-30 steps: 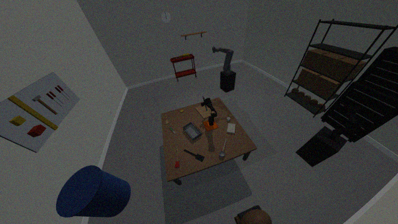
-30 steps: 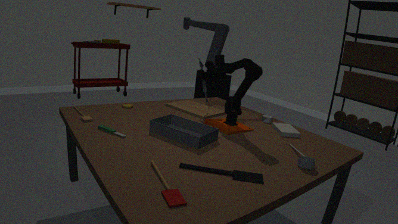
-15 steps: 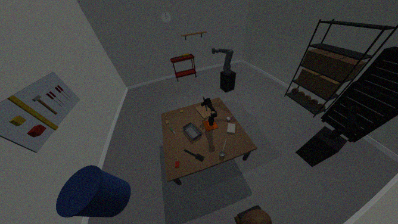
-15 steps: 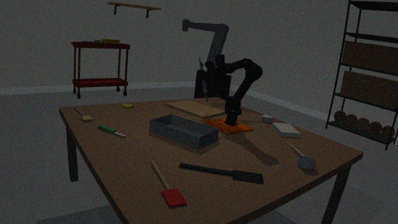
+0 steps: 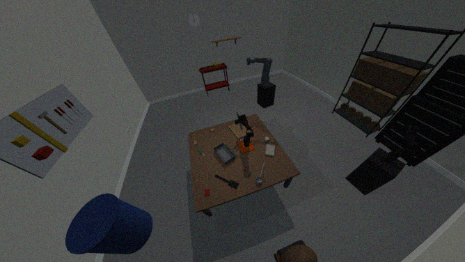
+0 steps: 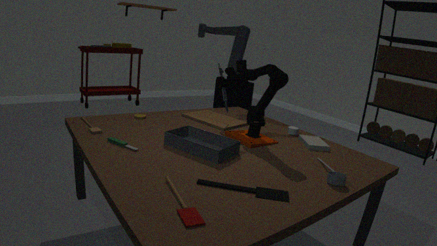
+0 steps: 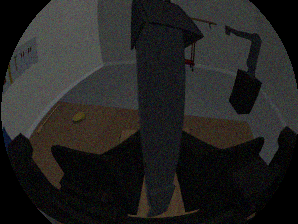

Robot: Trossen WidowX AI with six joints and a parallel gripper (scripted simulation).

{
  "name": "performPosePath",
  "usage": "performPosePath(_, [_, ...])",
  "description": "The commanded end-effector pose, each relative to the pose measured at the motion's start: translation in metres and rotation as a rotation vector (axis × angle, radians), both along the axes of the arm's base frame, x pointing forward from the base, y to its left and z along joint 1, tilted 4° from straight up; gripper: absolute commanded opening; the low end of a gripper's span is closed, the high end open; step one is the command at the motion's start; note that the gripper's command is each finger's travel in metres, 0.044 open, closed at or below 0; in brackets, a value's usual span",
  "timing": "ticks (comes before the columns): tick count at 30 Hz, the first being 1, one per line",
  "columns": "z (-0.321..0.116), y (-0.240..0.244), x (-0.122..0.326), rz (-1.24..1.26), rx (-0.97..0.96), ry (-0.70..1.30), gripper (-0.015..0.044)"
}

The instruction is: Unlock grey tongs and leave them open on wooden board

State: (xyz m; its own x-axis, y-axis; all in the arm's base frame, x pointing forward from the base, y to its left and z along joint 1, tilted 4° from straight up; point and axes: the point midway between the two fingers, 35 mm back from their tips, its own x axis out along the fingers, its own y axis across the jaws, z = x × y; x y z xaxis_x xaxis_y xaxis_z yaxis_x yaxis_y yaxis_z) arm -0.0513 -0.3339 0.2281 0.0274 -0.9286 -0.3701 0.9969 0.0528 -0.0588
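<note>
The gripper is pinching the grey tongs between its fingers, up in the air near the far edge of the table. The tongs stand steeply, slightly tilted, with their lower end above the wooden board and apparently clear of it. I cannot tell whether the lock is released.

The board lies flat along the far edge, towards the far right corner as the top view shows it. The roasting tin sits empty near the middle of the table, between the left and right edges. Beside it, on the right-edge side, the arm rises from its orange plate.

A green-handled knife lies near the left edge. By the near left corner is a red spatula; a black spatula and a ladle lie towards the near edge. A white block lies near the right edge.
</note>
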Motion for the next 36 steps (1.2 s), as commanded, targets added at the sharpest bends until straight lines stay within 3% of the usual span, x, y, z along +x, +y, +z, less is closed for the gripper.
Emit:
performPosePath(1, [0.002,-0.004,-0.001,0.000,0.019,0.001,-0.0150])
performPosePath(36, [-0.024,-0.038,-0.005,-0.053,0.535,-0.030,-0.0150])
